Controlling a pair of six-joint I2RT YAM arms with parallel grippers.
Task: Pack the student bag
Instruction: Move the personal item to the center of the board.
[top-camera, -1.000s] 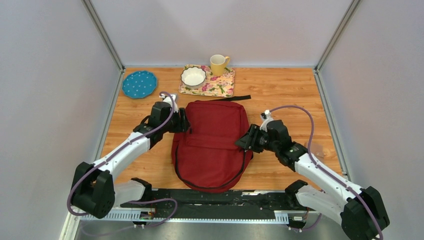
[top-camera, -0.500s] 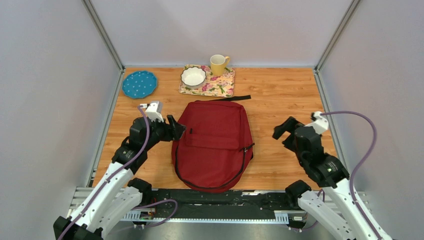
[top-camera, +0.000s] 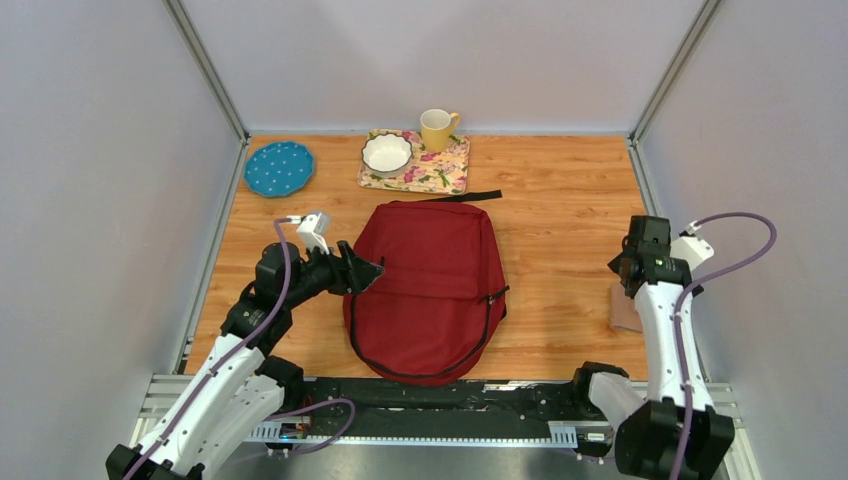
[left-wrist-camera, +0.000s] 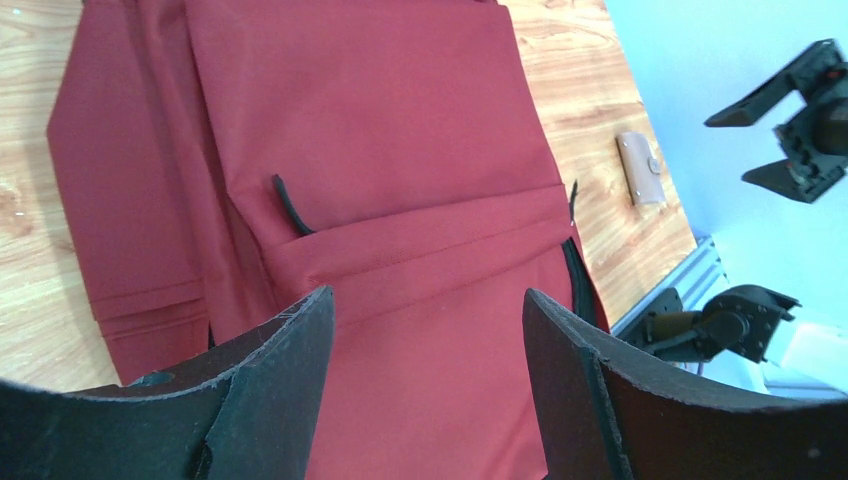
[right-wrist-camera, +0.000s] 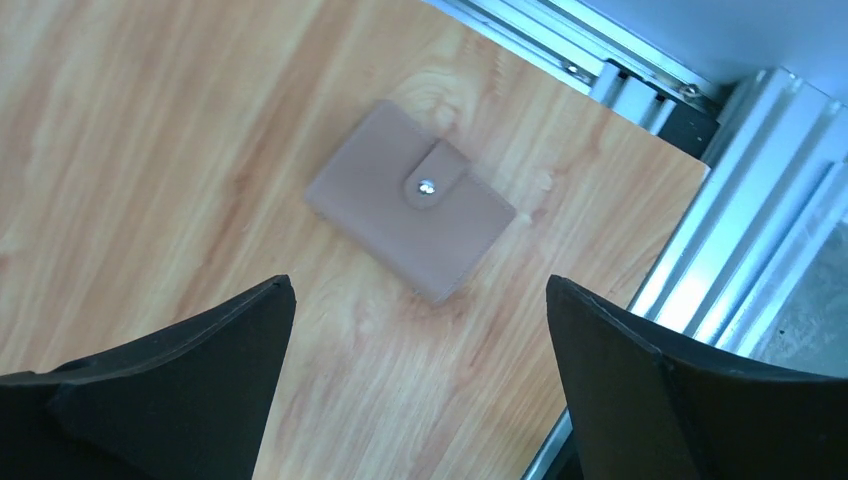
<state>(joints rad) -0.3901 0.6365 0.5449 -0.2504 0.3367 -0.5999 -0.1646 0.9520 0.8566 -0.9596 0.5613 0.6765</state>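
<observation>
The dark red student bag (top-camera: 430, 285) lies flat mid-table, main zipper open, front pocket up; it fills the left wrist view (left-wrist-camera: 400, 180). My left gripper (top-camera: 365, 270) is open and empty, held just above the bag's left edge (left-wrist-camera: 425, 330). A tan snap wallet (top-camera: 625, 308) lies near the table's right front corner, and also shows in the left wrist view (left-wrist-camera: 640, 168). My right gripper (top-camera: 640, 268) is open and empty, pointing down above the wallet (right-wrist-camera: 410, 200), jaws wide apart (right-wrist-camera: 420, 320).
At the back are a blue plate (top-camera: 279, 168), a floral placemat (top-camera: 445, 172) with a white bowl (top-camera: 386, 153), and a yellow mug (top-camera: 436, 129). A black strap (top-camera: 470, 196) lies behind the bag. The table's edge and metal rail (right-wrist-camera: 700, 200) are right beside the wallet.
My right gripper left the bag's right edge and swung right, now over the wallet. My left arm drew back slightly, staying at the bag's left edge.
</observation>
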